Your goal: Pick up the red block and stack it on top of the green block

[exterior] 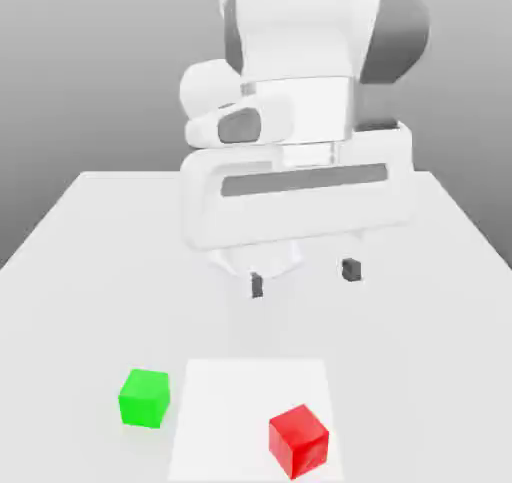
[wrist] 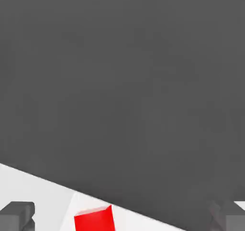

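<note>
The red block (exterior: 298,440) lies on the white table near its front edge, toward the exterior view's right. The green block (exterior: 144,397) rests on the table to its left, about a block and a half away, not touching it. My gripper (exterior: 303,277) hangs open above the middle of the table, well behind both blocks, with nothing between its two dark fingertips. In the hand view the red block (wrist: 94,219) shows partly, between the two grey fingertips (wrist: 17,214).
The white table (exterior: 90,271) spreads around the blocks, with a slightly brighter rectangular patch (exterior: 250,391) under the red block. The arm's white body (exterior: 300,91) rises behind the gripper.
</note>
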`<state>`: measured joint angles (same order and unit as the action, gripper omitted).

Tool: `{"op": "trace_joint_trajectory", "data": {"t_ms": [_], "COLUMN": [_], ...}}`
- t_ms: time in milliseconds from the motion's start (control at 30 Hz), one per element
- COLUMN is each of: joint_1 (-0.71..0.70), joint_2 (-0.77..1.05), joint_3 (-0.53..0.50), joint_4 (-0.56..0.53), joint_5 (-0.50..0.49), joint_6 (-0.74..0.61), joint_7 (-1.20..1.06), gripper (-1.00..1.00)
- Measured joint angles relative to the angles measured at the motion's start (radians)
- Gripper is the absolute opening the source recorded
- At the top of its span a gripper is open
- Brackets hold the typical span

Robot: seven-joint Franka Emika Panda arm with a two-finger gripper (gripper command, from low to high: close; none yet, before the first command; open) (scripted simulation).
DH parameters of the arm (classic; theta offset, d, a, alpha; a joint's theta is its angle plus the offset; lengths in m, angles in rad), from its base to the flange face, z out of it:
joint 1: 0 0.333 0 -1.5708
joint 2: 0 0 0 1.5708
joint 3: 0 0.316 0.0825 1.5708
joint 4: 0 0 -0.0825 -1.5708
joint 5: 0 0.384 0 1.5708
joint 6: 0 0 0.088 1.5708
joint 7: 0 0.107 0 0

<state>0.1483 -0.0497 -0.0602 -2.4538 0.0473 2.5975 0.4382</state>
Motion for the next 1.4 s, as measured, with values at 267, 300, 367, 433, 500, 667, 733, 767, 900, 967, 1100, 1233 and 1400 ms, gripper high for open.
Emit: {"op": "trace_joint_trajectory", "data": {"t_ms": [267, 300, 367, 433, 500, 667, 733, 767, 900, 967, 1100, 1233, 1400], "joint_1": [0.007, 0.004, -0.001, -0.002, -0.002, -0.002, 0.001, 0.002, -0.013, -0.027, -0.053, -0.101, -0.178], "joint_2": [0.288, 0.324, 0.397, 0.419, 0.419, 0.393, 0.329, 0.295, 0.218, 0.196, 0.155, 0.113, 0.059], "joint_3": [0.014, 0.017, 0.024, 0.026, 0.026, 0.025, 0.02, 0.019, -0.016, -0.041, -0.097, -0.144, -0.178], "joint_4": [-0.04, -0.036, -0.025, -0.022, -0.022, -0.026, -0.036, -0.042, -0.07, -0.086, -0.119, -0.152, -0.193], "joint_5": [-0.019, -0.016, -0.008, -0.007, -0.007, -0.011, -0.018, -0.022, -0.003, 0.01, 0.025, 0.018, -0.016], "joint_6": [0.141, 0.169, 0.229, 0.248, 0.247, 0.225, 0.171, 0.142, 0.092, 0.086, 0.077, 0.068, 0.059], "joint_7": [-0.089, -0.093, -0.1, -0.102, -0.101, -0.098, -0.093, -0.09, 0.003, 0.075, 0.232, 0.406, 0.64], "gripper": [0.0, 0.0, 0.0, -1.0, -1.0, -1.0, -1.0, -1.0, -1.0, -1.0, -1.0, -1.0, -1.0]}}
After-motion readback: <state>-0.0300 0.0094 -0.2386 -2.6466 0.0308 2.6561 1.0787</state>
